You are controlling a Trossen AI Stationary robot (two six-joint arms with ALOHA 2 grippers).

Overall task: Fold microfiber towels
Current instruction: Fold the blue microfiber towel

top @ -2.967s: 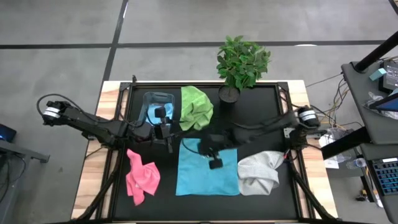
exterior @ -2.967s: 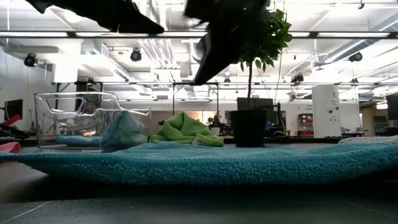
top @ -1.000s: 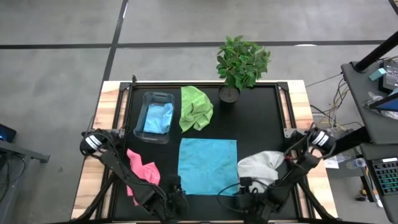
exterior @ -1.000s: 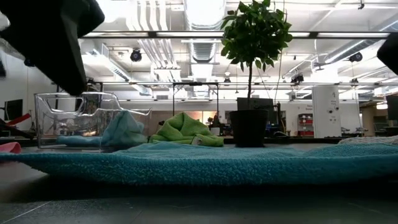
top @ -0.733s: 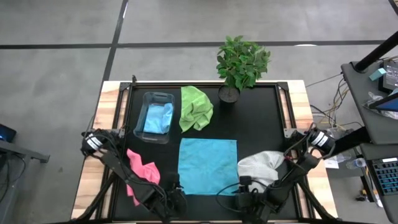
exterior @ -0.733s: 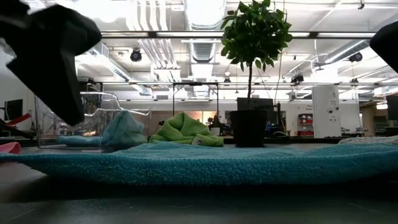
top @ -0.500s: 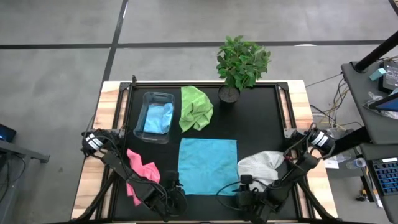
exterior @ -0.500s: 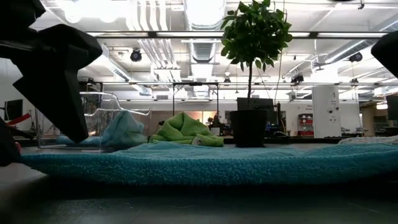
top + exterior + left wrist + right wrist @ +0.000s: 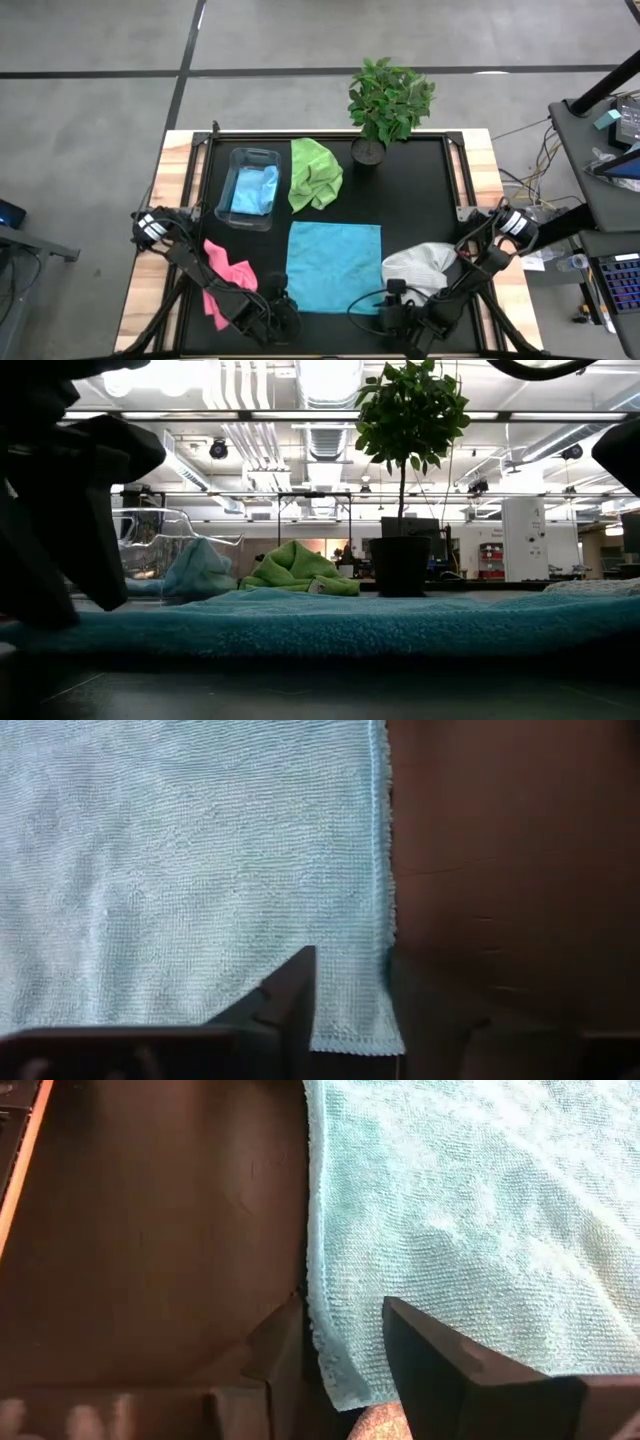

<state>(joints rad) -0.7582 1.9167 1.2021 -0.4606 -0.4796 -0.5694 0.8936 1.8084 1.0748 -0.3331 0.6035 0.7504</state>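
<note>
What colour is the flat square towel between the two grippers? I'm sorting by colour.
Light blue, leaning turquoise; the flat square microfiber towel shows best in the high view.

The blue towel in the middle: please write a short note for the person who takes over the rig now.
Left gripper: at the near left corner of the flat blue towel, fingers on either side of the corner.
Right gripper: at the near right corner, fingers likewise on either side.
Other towels: green crumpled behind it, pink crumpled on the left, white bunched on the right, second blue one in the clear bin.
Done: blue towel spread flat.
Left: every fold.
</note>
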